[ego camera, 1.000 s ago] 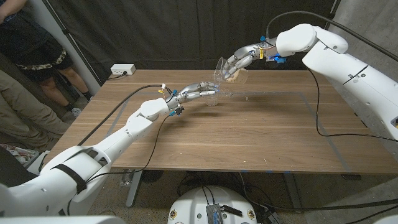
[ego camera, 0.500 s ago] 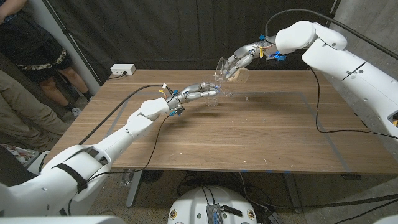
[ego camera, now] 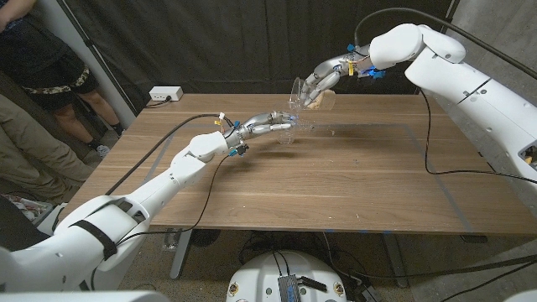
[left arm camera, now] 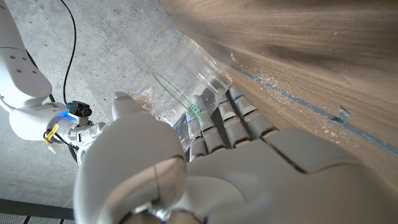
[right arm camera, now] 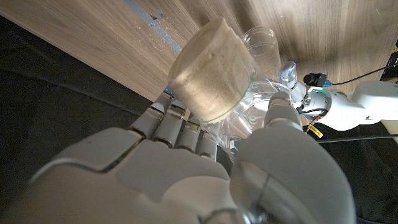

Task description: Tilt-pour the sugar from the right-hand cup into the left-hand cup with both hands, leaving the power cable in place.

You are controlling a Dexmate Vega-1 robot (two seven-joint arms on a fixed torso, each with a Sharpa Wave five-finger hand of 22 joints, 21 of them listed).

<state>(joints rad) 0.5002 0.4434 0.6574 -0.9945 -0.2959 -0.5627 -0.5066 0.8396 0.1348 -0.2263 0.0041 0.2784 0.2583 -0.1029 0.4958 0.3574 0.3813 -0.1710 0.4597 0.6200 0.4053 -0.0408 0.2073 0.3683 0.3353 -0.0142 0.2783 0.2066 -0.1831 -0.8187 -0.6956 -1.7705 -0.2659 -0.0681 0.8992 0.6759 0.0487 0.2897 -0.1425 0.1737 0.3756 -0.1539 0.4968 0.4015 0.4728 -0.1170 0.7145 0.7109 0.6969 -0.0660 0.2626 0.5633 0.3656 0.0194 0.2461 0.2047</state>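
- The table [ego camera: 336, 180] is a broad slab of brown wood grain with thin tape lines on it; it lies beneath both robot hands, and a few pale grains are scattered along a tape line beside the left one.
- The right robot hand [ego camera: 323, 81], silver segmented fingers on a white arm, holds the right-hand cup [ego camera: 306, 94] aloft, wrapped round its clear plastic wall and tipped mouth-down toward the other cup.
- The left robot hand [ego camera: 267, 124] grips the left-hand cup [ego camera: 289, 130] well above the table, just below and in front of the right one; it is thin, clear and ribbed, and I cannot tell how much sugar is in it.
- The sugar [right arm camera: 210, 78] sits as a pale, packed, cylindrical plug in the tipped cup's base, with its far face rough.
- I judge the pour to be mid-tilt, with the bulk not yet out. Next wants a steeper tip with the rim kept over the lower cup's mouth.
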